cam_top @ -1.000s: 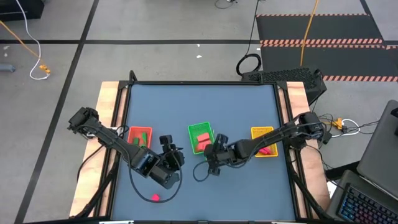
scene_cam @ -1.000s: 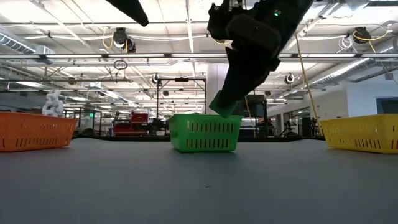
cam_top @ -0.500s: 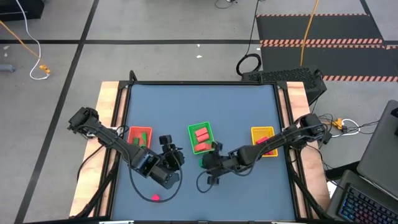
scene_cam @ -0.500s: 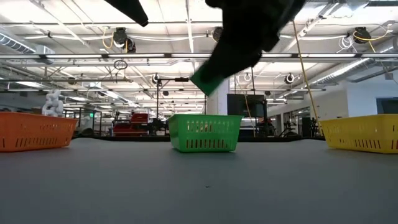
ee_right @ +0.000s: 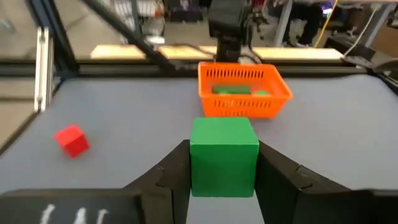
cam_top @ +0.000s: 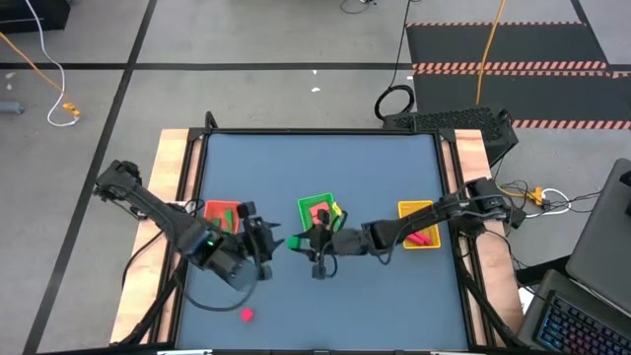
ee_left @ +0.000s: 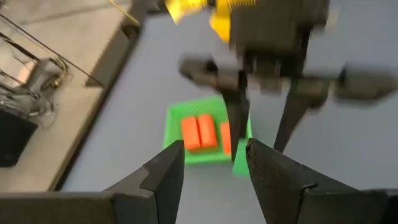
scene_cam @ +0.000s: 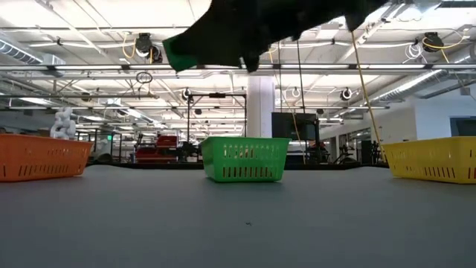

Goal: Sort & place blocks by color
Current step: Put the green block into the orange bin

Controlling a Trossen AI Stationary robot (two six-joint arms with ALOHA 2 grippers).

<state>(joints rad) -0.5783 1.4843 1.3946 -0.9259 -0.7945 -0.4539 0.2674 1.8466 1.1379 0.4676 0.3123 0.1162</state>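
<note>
A green block point(ee_right: 224, 157) is pinched by the right gripper point(ee_right: 222, 163) above the table. The left gripper point(ee_left: 211, 165) is spread, empty. Transfer to the orange tray point(ee_right: 244, 91), where green blocks lie, is judged next.

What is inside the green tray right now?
The green tray holds salmon-orange blocks, at least two side by side. Its near corner is covered by the right gripper, so any blocks there stay unseen.

Bright even overhead strip lighting, soft faint shadows on the blue-grey matte tabletop point(cam_top: 320, 168), left wrist view smeared with motion blur, low view arms silhouetted dark.
</note>
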